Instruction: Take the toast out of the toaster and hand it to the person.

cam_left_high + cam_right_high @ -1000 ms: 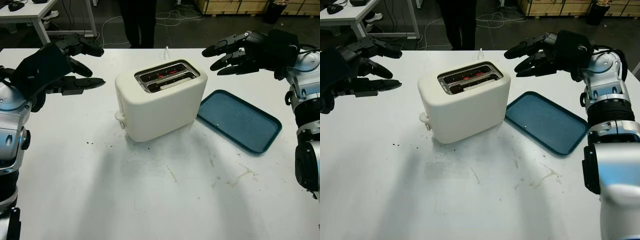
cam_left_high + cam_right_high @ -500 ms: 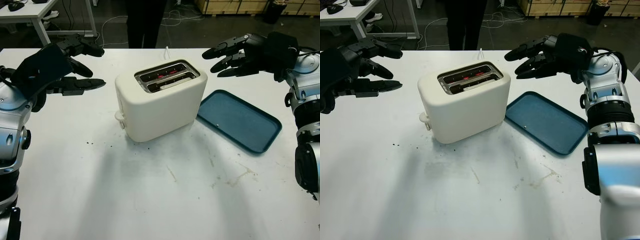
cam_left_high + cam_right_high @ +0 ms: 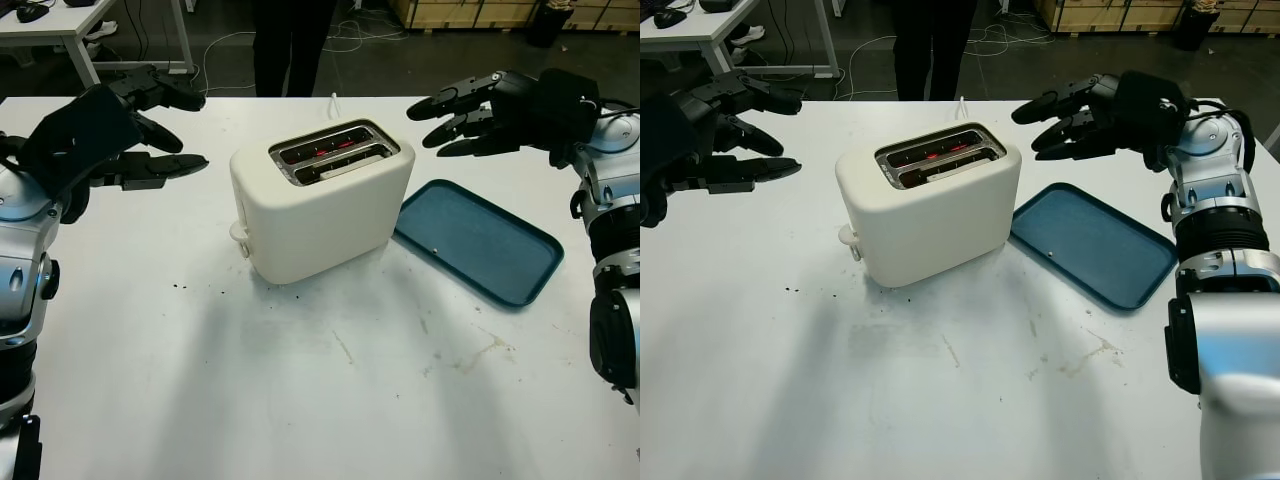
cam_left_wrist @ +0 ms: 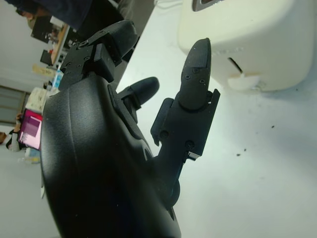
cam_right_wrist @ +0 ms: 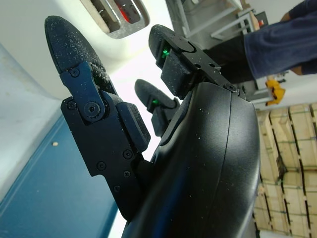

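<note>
Toaster [image 3: 320, 205] cream matt plastic, metal slot rim; tray [image 3: 478, 241] blue, probably plastic.

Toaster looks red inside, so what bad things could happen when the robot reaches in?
1. The toaster glows red in its slots, so it is likely hot; fingers of the open right hand or open left hand could get scorched.
2. The toast sits low in the slots, so it may be hard to grip and could slip.
3. A push could slide the toaster into the blue tray beside it.

blue tray [image 3: 478, 240] | white table [image 3: 300, 400], crumbs | grey desk [image 3: 50, 25] behind
</note>
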Controlling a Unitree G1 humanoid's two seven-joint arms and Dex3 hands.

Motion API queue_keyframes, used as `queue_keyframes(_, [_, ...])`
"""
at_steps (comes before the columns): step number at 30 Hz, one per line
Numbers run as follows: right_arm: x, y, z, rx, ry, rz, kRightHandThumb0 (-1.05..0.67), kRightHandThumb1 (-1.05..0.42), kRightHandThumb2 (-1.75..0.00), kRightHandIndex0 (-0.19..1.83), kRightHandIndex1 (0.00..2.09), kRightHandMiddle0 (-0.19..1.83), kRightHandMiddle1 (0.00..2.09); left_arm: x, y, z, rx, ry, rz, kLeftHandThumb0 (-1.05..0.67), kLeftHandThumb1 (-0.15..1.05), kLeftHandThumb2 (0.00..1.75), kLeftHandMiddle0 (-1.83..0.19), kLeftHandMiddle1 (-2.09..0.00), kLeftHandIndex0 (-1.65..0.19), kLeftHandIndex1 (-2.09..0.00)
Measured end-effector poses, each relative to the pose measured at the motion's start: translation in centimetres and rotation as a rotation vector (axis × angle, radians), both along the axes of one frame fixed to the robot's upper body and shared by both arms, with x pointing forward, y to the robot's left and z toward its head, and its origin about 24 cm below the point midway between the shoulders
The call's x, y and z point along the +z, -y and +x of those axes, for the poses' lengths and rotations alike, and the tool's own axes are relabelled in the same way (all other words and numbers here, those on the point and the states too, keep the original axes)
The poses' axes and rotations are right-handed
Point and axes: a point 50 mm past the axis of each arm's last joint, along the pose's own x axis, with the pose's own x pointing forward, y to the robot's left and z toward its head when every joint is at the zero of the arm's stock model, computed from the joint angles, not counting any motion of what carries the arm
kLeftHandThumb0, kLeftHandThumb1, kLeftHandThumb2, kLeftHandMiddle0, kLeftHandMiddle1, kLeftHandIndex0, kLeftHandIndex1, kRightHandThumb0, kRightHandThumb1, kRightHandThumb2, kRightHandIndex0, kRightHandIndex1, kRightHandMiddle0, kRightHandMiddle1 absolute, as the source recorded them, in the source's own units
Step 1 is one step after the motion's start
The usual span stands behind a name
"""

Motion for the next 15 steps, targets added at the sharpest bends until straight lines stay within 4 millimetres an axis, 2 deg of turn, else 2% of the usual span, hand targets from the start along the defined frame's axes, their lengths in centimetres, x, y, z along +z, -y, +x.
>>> queue_keyframes(15, [-0.26, -0.21, -0.01, -0.023, -0.021, 0.013, -0.78, -0.76, 0.0, 0.46, 0.72, 0.73, 0.01, -0.12, -0.03, -0.02, 0.006, 0.001, -0.003, -0.38, 0.77, 0.32, -0.03, -1.39, -0.08, -0.96])
